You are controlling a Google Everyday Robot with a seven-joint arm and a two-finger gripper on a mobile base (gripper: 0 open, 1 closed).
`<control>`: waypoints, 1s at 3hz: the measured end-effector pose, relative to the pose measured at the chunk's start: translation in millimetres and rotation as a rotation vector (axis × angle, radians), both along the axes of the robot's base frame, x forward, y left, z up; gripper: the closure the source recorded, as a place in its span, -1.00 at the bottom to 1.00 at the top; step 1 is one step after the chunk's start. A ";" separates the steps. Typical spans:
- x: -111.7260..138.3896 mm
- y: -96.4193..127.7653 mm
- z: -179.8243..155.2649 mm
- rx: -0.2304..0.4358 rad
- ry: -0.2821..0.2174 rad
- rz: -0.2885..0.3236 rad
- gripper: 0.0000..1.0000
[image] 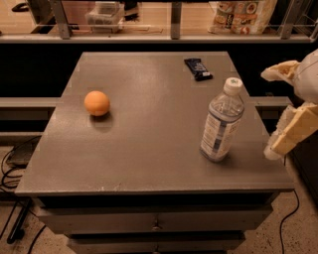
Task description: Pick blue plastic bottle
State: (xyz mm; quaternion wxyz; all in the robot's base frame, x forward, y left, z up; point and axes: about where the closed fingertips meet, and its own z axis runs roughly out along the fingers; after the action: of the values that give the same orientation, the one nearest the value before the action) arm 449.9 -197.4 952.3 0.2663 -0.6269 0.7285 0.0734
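The blue plastic bottle [221,121] is clear, with a white cap and a white-and-blue label. It stands upright on the right side of the grey table [149,149]. My gripper [271,114] is at the right edge of the view, beside the table's right edge and a little to the right of the bottle, not touching it. Its two cream fingers [294,130] stand apart, open and empty.
An orange ball [96,103] lies on the table's left side. A small dark blue snack wrapper [198,68] lies at the back right. Behind the table a shelf rail holds bags [242,15] and a container [104,14]. Cables [12,163] lie on the floor at left.
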 end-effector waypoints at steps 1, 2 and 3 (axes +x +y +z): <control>7.6 23.4 -14.0 0.191 0.002 0.086 -1.00; 14.2 51.8 -15.8 0.387 0.012 0.156 -1.00; 15.3 72.1 -10.6 0.504 0.027 0.202 -1.00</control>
State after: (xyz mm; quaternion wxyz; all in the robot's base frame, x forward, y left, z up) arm 465.1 -125.3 941.7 0.3955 -0.6092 0.6246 0.2867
